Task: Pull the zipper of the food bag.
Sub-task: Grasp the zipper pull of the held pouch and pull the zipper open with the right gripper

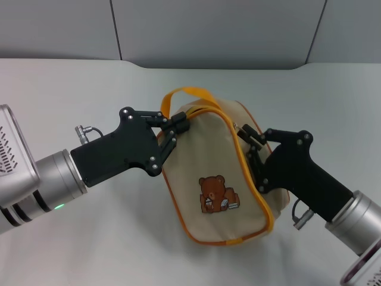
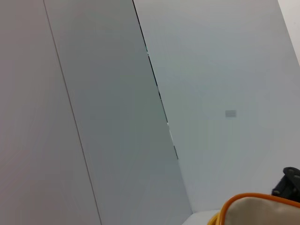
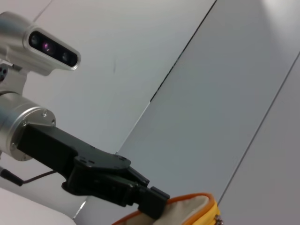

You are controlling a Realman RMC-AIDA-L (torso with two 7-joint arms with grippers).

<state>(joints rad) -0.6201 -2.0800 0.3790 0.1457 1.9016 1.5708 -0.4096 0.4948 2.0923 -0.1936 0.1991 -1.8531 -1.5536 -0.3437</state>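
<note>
The beige food bag with a brown bear patch is held tilted above the table by my left gripper. Its orange loop handle arches over the top. My left gripper is shut on the bag's upper left edge, just below the handle. My right gripper is closing on the bag's right side at the zipper, where a tiny metallic tab shows by the upper fingertip. The left wrist view shows a bag corner. The right wrist view shows the left gripper on the bag's rim.
The white table spreads under and around the bag. A grey panelled wall stands behind its far edge. The left arm's silver forearm comes in from the left, the right arm's from the lower right.
</note>
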